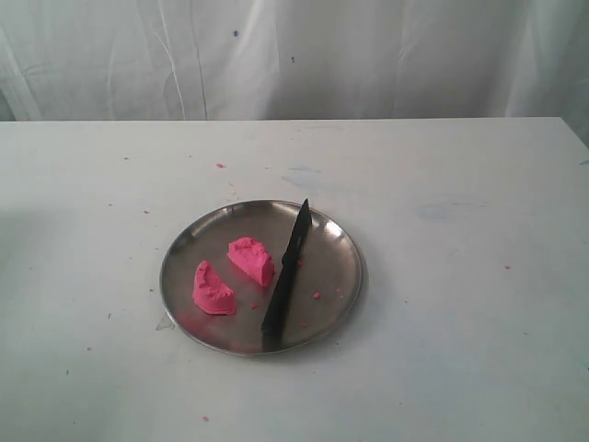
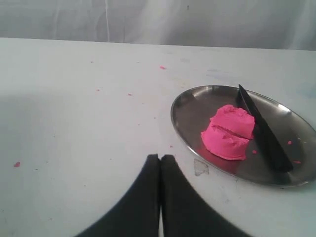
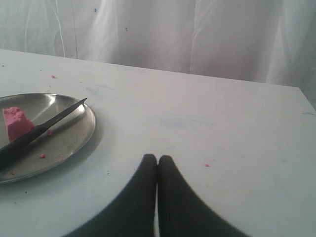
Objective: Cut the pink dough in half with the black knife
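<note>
The pink dough lies in two rough chunks on a round steel plate (image 1: 340, 253): one chunk (image 1: 213, 291) at the front left, the other (image 1: 251, 259) nearer the middle. The black knife (image 1: 286, 270) rests on the plate just right of them, tip pointing to the far rim. In the left wrist view the dough (image 2: 228, 132) and knife (image 2: 264, 132) show on the plate (image 2: 183, 116); my left gripper (image 2: 160, 157) is shut and empty over bare table. My right gripper (image 3: 157, 157) is shut, empty, away from the plate (image 3: 79, 136), knife (image 3: 42, 129) and a dough chunk (image 3: 17, 123). Neither gripper shows in the exterior view.
Tiny pink crumbs dot the white table (image 1: 460, 350), one (image 1: 220, 166) beyond the plate and a few on the plate. A white cloth backdrop (image 1: 368, 55) hangs behind the table's far edge.
</note>
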### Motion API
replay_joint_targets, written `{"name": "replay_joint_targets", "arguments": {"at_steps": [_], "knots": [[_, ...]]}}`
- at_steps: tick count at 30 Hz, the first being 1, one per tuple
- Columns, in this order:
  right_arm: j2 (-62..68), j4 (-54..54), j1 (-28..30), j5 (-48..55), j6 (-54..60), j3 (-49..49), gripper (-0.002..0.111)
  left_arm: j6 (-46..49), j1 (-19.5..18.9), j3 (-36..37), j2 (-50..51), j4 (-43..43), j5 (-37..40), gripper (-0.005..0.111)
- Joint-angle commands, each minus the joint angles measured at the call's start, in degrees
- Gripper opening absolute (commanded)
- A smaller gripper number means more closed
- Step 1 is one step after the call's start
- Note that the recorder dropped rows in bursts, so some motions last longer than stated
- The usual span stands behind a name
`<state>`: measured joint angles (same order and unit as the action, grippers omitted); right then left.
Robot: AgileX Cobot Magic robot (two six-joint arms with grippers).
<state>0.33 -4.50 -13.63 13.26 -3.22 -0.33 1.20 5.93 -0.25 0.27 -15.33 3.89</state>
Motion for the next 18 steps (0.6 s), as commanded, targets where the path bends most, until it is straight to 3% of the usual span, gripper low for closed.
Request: {"name": "replay_joint_targets", "arguments": {"at_steps": [1,8,18], "knots": [[-0.3,-0.2,0.5,-0.5,0.4,0.3,0.0,0.3,-3.5,0.2,-0.3,-0.3,0.3,0.0],[-0.3,-0.2,0.5,-0.5,0.4,0.3,0.0,0.3,-6.0,0.2,-0.3,-0.1,0.3,0.0],[-0.3,-0.2,0.5,-0.5,0.4,0.3,0.0,0.3,-5.9,0.2,-0.3,-0.1,0.4,0.0]]}}
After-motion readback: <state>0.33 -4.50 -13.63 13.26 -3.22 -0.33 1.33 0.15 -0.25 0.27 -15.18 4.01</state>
